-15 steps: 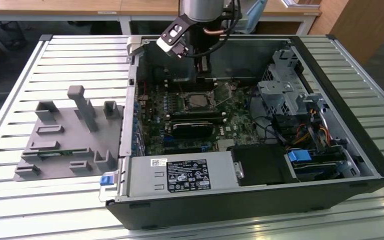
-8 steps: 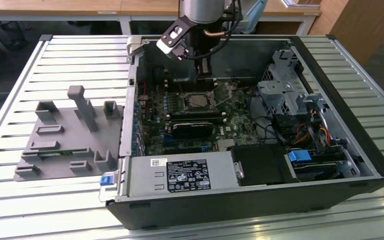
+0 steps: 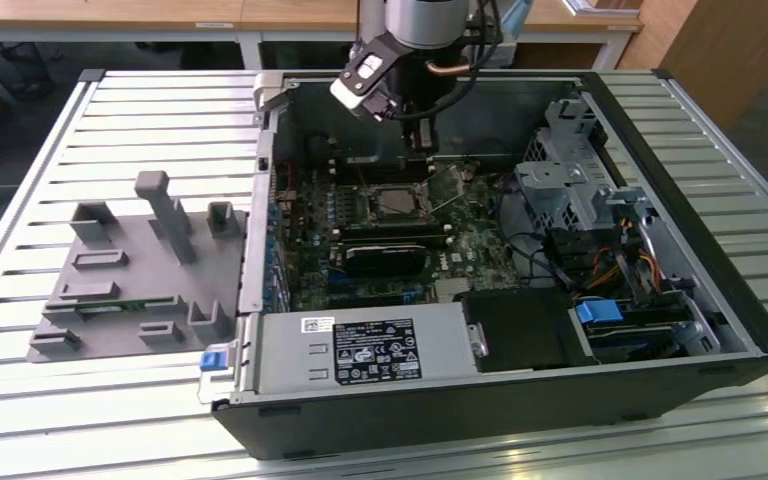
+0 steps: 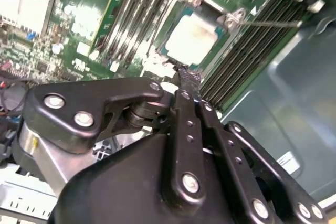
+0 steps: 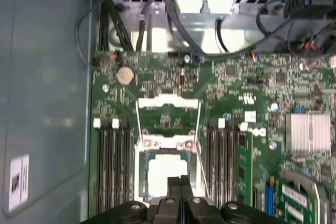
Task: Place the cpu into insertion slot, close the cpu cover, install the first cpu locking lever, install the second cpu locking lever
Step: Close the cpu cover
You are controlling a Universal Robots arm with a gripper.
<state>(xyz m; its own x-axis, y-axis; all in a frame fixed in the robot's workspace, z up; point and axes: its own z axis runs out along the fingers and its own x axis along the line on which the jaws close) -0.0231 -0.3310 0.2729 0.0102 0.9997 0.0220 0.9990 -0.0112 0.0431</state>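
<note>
While the chip [image 5: 167, 174] lies flat in its socket [image 5: 139, 174], we think closing the cover [image 5: 168, 103] is the step in hand.

In the first wrist view we see the cover tipped back from the socket, not yet down over the chip, and a thin wire lever [image 4: 273, 23] sticks out to one side in the second wrist view. We judge that this step calls for a soft push on the cover's free edge, so it swings down and the chip does not shift. The arm reaches down from above into the open computer case [image 3: 491, 420], at its far side in the exterior view. The gripper [image 5: 180, 182] points at the green board [image 5: 236, 93]. Its two fingers are pressed together and hold nothing. Their tips are in the air above the board, and they do not touch the chip.
</note>
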